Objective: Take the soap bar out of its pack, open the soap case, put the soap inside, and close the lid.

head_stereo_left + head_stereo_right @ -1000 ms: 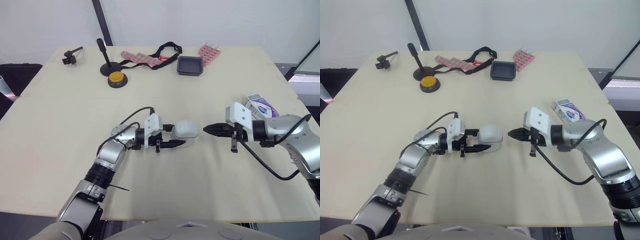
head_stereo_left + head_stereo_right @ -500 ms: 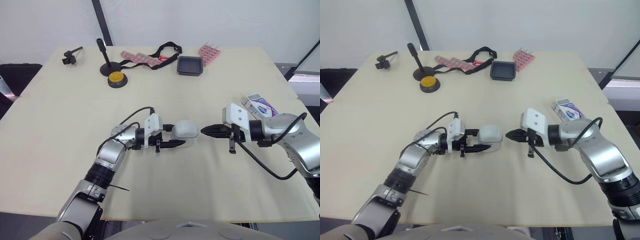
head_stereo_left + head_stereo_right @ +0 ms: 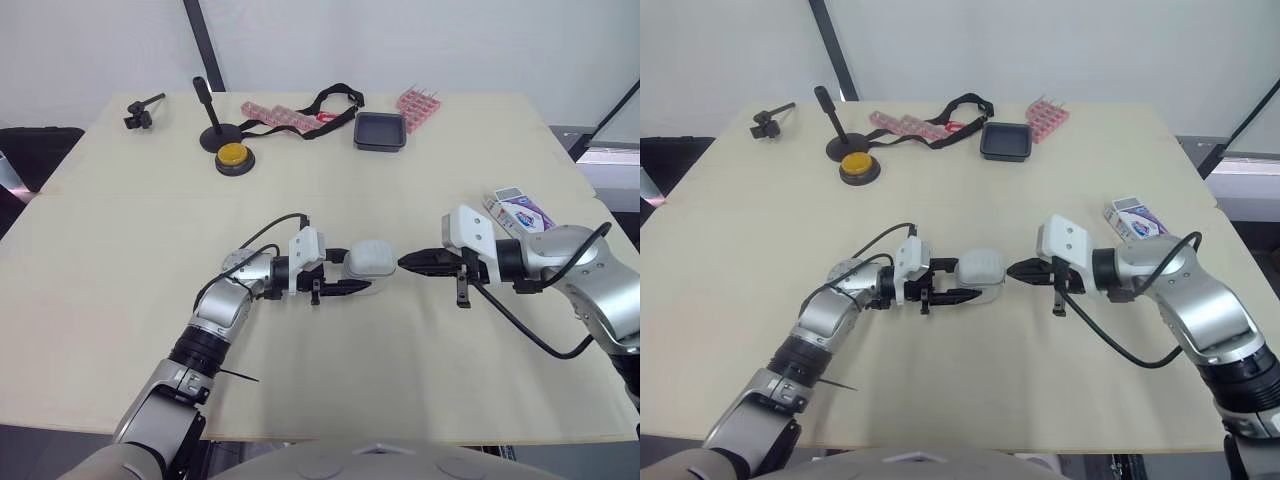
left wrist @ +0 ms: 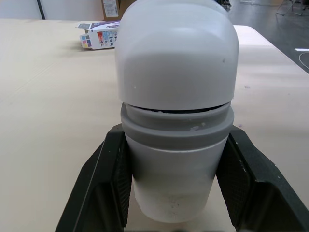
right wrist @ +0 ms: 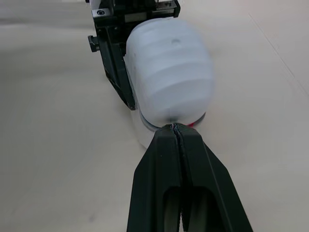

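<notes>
Soap case [image 3: 370, 262] sat clamped in the left end effector [image 3: 354, 273]; the right end effector [image 3: 404, 263], pinched together, touched its lid seam [image 5: 170, 124]. Prying the lid open seemed next.

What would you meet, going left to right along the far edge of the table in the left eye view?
Small black clamp → black upright stick on a round base → pink blister strips → black square tray → pink ridged pack.
</notes>
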